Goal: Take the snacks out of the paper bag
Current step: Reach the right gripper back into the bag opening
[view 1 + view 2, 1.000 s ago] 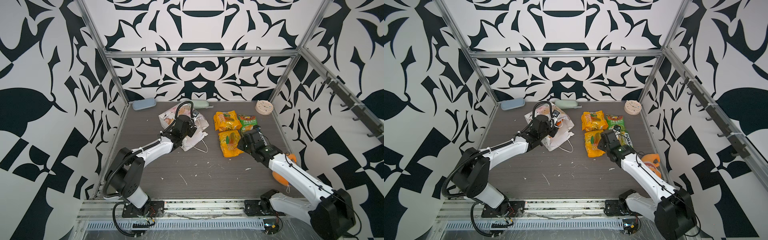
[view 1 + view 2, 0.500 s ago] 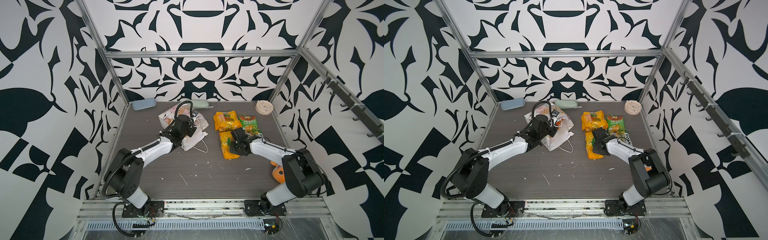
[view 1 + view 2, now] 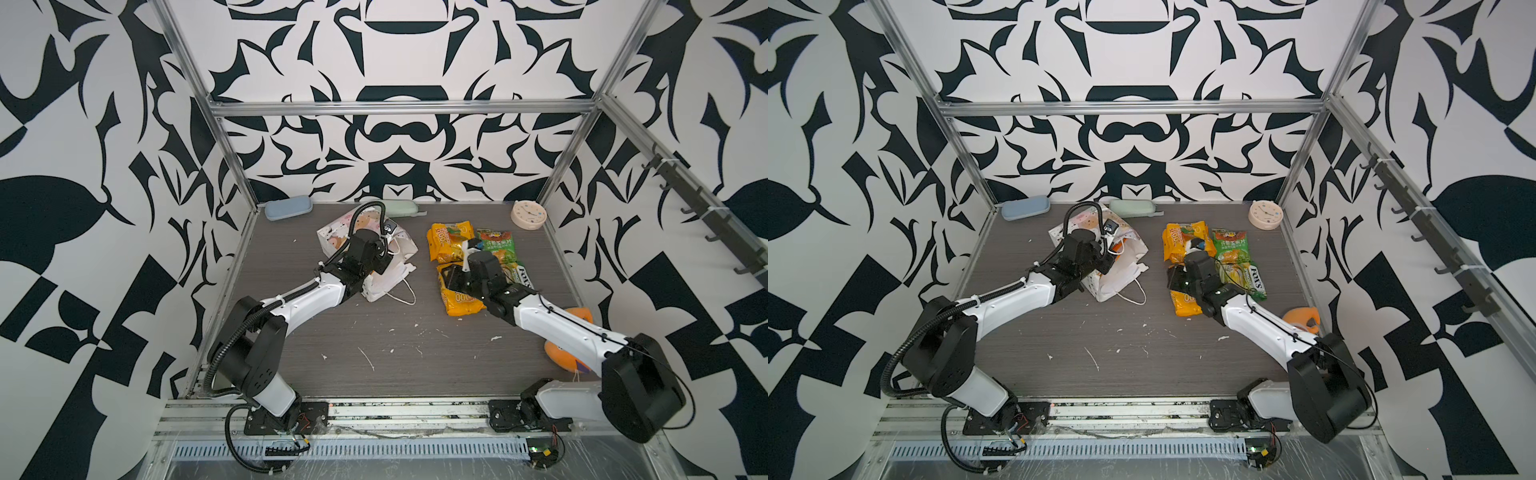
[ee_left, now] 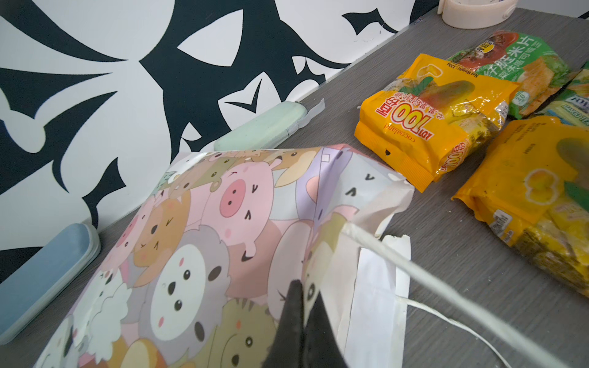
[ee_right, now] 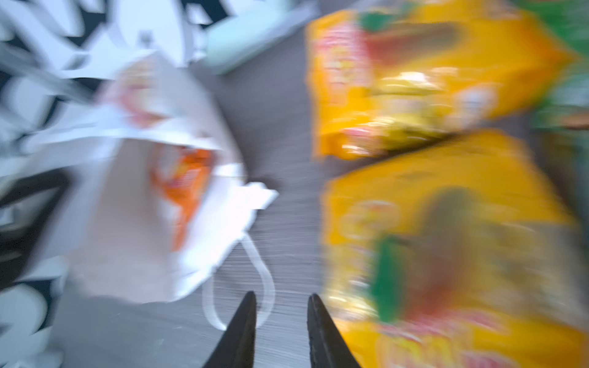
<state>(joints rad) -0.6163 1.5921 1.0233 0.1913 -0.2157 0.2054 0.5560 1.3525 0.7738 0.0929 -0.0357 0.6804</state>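
The paper bag is matt printed paper, creased near its mouth, with a smooth white cord handle, the snacks are glossy, crinkled plastic packets catching the light, and the tabletop is matt grey wood-grain, flecked with white scraps.

White arms, black joints, black cables

Bare tabletop between bag and packets
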